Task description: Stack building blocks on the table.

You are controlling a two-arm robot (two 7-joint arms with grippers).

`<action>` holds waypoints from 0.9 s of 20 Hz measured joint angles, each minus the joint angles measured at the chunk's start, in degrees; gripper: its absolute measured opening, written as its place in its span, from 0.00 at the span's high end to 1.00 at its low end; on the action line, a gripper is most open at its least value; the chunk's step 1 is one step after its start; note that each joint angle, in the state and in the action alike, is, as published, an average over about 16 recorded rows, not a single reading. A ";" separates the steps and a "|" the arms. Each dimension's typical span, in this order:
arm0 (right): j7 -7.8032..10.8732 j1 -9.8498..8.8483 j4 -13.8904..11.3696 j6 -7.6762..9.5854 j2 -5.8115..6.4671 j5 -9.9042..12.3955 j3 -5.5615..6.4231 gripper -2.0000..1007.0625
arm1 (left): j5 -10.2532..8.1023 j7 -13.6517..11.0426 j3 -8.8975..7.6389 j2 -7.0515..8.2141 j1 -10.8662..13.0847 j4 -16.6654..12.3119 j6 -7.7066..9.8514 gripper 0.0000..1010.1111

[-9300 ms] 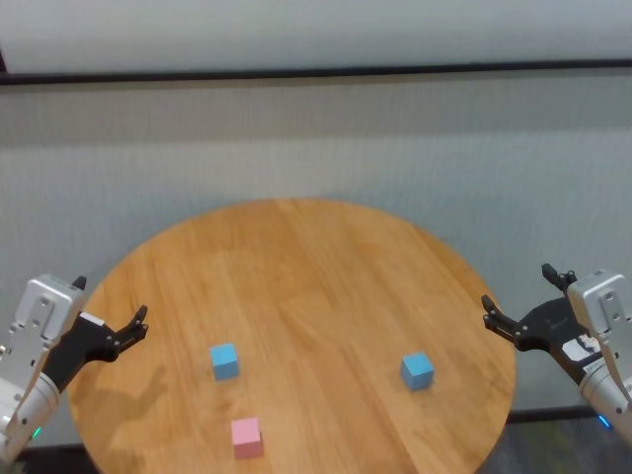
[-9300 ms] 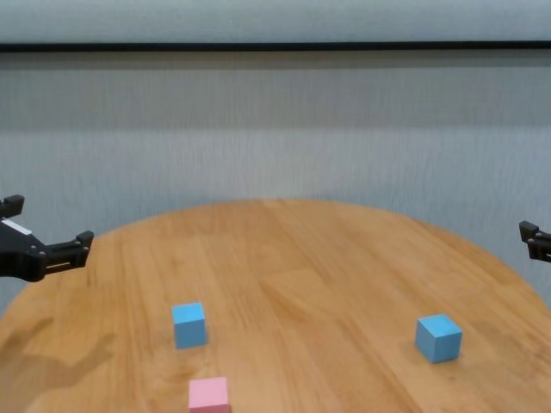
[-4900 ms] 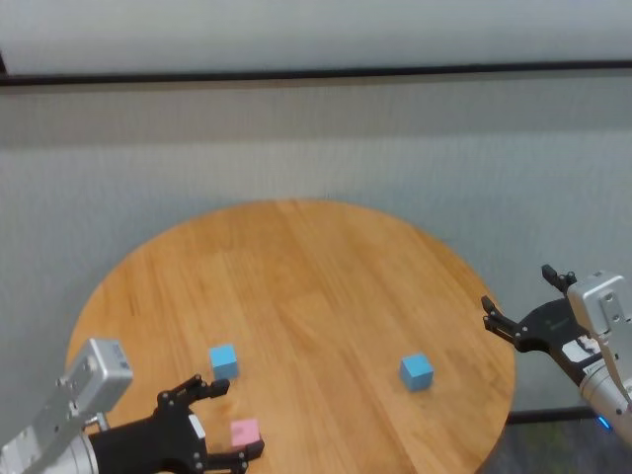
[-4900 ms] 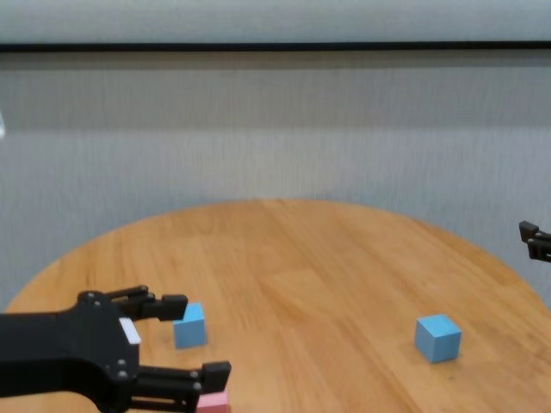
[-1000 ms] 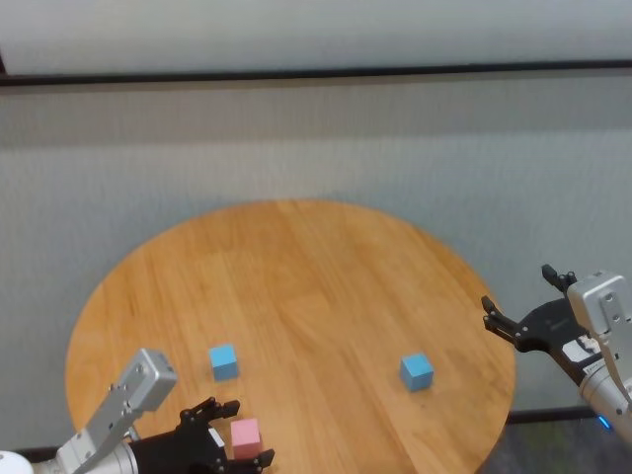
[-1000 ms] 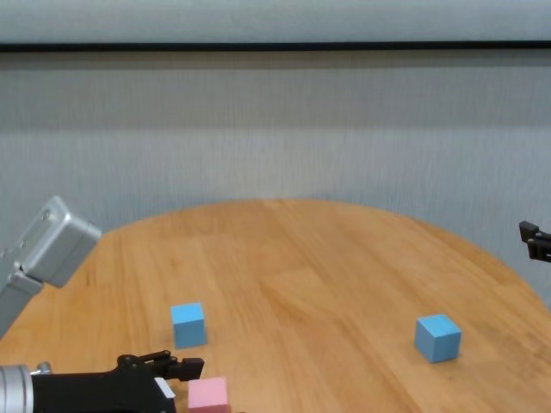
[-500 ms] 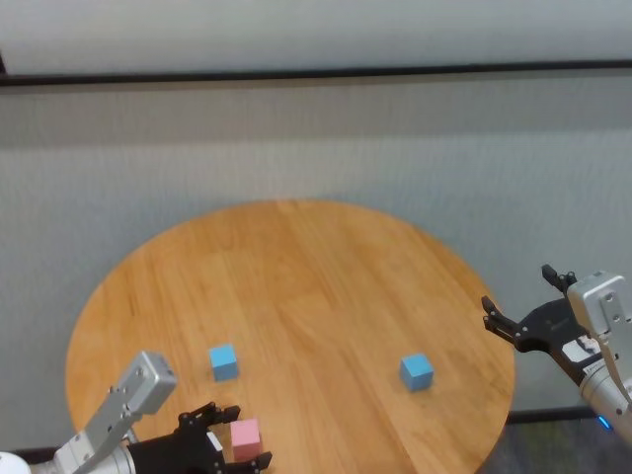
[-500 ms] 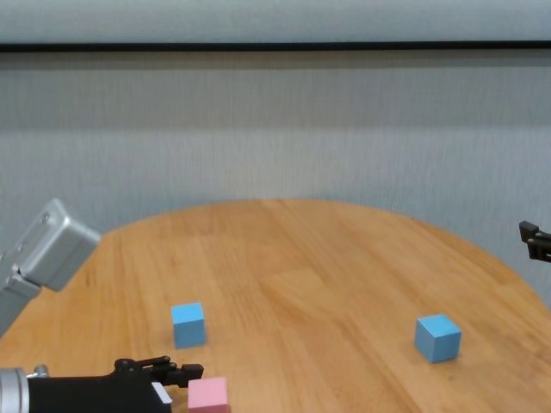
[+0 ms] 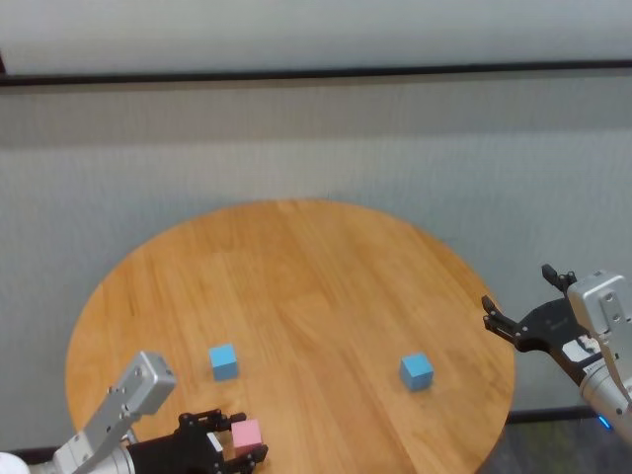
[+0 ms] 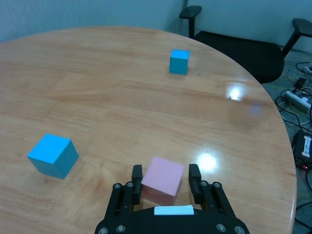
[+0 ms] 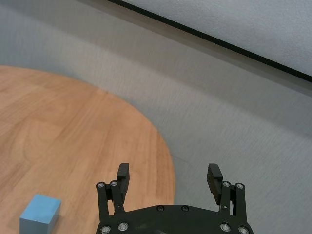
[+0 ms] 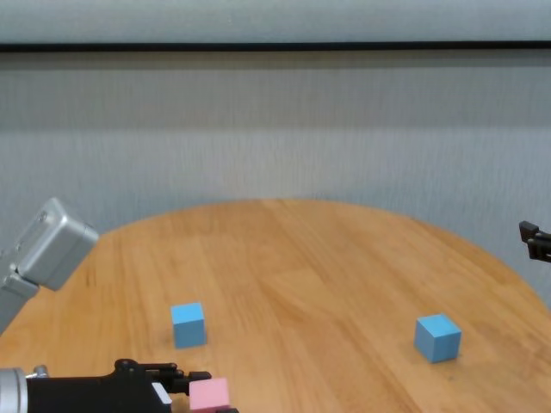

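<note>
Since a second ago my left gripper (image 10: pixel 165 180) has closed in around the pink block (image 10: pixel 163 180), which sits at the table's (image 9: pixel 316 286) near edge, just nearer than one blue block (image 9: pixel 223 361). An off-centre squeeze could twist it. Right gripper (image 11: pixel 168 181) hangs open, parked.

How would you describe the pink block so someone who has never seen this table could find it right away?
Start at the round wooden table and go to its near edge on the robot's left side, where the left gripper has a finger on each side of the pink block. The other two cubes, one just beyond it and one far right, are blue.
</note>
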 joint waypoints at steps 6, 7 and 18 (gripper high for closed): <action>0.00 0.00 0.00 0.00 0.00 0.00 0.00 0.00 | 0.09 0.24 0.02 0.09 0.06 -0.09 0.13 0.51; 0.00 0.00 0.00 0.00 0.00 0.00 0.00 0.00 | 0.14 0.33 0.02 0.11 0.08 -0.14 0.17 0.53; 0.00 0.00 0.00 0.00 0.00 0.00 0.00 0.00 | 0.47 3.14 -1.04 0.24 0.60 -3.16 1.48 0.60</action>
